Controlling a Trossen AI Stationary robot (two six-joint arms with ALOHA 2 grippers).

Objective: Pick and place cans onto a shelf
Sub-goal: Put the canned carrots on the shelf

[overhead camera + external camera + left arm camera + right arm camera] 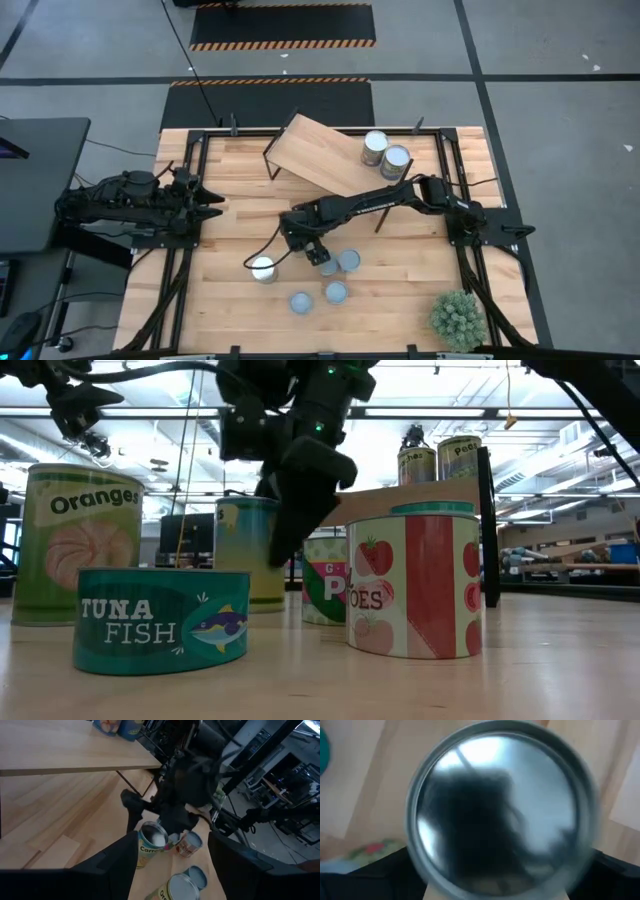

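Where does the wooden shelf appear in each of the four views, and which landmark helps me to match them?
High view: the shelf stands askew at the table's far edge, near the centre.
Low view: its board shows edge-on behind the front cans, right of centre.
Left wrist view: the board fills the upper left.
Right wrist view: not in it; a can top fills the picture.
Landmark: the two cans on it.

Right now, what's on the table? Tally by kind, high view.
Cans: 8 (2 on the shelf, 6 on the tabletop, one partly under the right claw)
Shelf: 1
Potted plant: 1
Total: 10
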